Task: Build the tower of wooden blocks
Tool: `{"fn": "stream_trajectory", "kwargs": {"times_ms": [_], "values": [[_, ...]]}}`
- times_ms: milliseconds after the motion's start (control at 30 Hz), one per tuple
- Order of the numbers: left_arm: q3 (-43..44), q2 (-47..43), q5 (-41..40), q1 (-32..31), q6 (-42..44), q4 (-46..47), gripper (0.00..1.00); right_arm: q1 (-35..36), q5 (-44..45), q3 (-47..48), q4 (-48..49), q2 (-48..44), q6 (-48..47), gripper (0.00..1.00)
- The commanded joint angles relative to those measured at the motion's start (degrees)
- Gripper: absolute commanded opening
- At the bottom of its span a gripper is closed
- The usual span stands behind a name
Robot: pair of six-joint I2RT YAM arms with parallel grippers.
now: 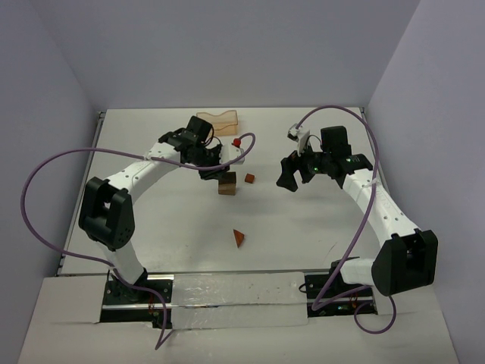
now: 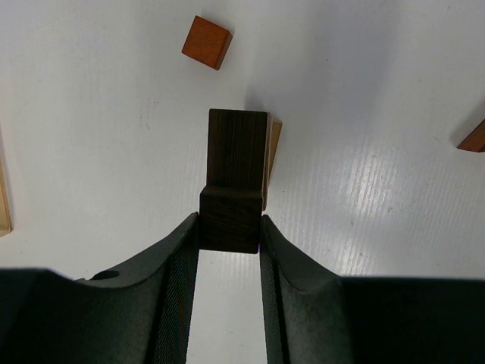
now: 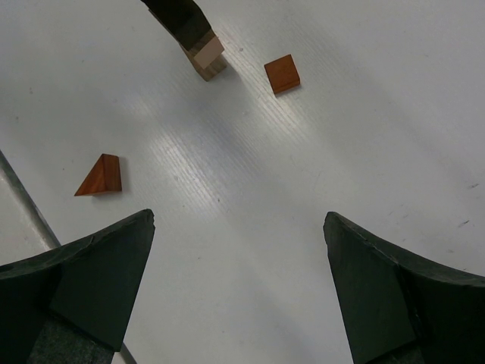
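Two padded black fingers (image 2: 182, 265) of the left gripper (image 2: 229, 224) are clamped on a dark brown block (image 2: 237, 148), one on each of its flat sides. It is a squared cuboid with fine, straight grain. This block stands on end over the tan block (image 3: 208, 59), which is paler, smooth-faced and set mid-table. In the right wrist view the two seem to touch, though the contact itself is too small to confirm. From the left wrist, only a thin tan sliver (image 2: 273, 152) shows beside the dark one.

Just to the right of the tan block in the top view lies a reddish-brown cube (image 1: 249, 179), sharp-edged and flat on the table (image 1: 151, 227). A reddish-brown wedge (image 1: 239, 237), triangular with a sloped face, lies well apart from the tan block on the side of the arm bases.

Beyond the tan block, by the far wall, sits a pale orange translucent tray (image 1: 218, 121) with a dipped rim. A small red thing shows between the tray and the tan block in the top view; its shape is too small to tell.

Right of the tan block, past the cube, the right gripper (image 3: 239, 220) hangs over bare table with its fingers (image 3: 98, 280) spread wide and nothing between them. The white table surface is finely ribbed and slightly glossy.
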Motion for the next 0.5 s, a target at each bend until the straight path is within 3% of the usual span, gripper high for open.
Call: {"fn": "stream_trajectory", "kwargs": {"times_ms": [0,467], "values": [[2.9,0.5,0.5,-0.2,-0.8,2.0,0.33,0.2,-1.0,0.4,0.6,0.1,-0.3,1.0],[3.8,0.9,0.8,-0.7,-1.0,2.1,0.34,0.2,-1.1,0.5,0.3,0.1,-0.5,1.0]]}}
